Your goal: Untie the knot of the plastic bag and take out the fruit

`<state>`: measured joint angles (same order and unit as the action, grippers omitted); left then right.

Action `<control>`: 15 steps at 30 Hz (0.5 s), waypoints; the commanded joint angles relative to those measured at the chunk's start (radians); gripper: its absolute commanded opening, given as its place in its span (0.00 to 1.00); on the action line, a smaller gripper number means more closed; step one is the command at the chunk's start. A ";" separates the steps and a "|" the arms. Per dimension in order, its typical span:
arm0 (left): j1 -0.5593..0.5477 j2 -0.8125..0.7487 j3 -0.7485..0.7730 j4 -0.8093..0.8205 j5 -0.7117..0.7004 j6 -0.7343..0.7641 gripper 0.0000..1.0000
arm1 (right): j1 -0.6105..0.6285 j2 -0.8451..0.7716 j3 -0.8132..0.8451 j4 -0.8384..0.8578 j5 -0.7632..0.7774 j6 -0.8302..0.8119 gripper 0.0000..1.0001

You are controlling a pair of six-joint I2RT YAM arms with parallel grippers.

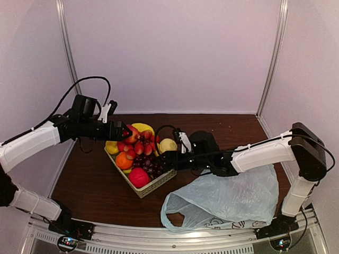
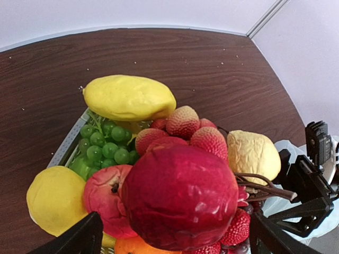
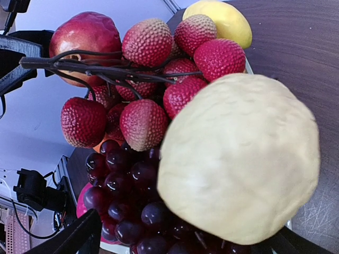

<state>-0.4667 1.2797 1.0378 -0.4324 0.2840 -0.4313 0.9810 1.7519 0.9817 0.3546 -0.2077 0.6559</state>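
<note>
Left gripper [image 2: 175, 235] jaws stand wide apart, flanking a glossy, dimpled red apple [image 2: 180, 196] with a gap on each side. Right gripper [image 3: 180, 241] jaws are likewise spread about a lumpy, matt pale-yellow lemon [image 3: 238, 159], though contact on its right flank cannot be ruled out. Both top the fruit [image 1: 139, 153] heaped in a woven basket [image 1: 153, 186] at centre of the overhead frame, among bumpy lychees [image 3: 143, 124] and a smooth yellow mango [image 2: 128, 98]; the plastic bag [image 1: 233, 198], thin crinkled pale-blue film, lies slack at lower right.
</note>
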 commanded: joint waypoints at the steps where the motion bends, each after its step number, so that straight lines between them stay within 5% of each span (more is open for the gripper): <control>1: -0.004 -0.025 0.019 0.018 0.002 -0.004 0.97 | -0.003 0.015 0.003 -0.009 -0.002 -0.018 0.97; 10: -0.004 -0.074 0.031 -0.053 -0.089 -0.028 0.97 | -0.026 -0.093 -0.020 -0.114 0.053 -0.056 0.96; 15: 0.000 -0.125 0.034 -0.098 -0.131 -0.032 0.97 | -0.040 -0.267 -0.020 -0.357 0.193 -0.126 0.97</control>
<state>-0.4667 1.1999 1.0397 -0.4961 0.2073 -0.4515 0.9585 1.6279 0.9531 0.1909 -0.1524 0.6003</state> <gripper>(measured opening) 0.974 0.967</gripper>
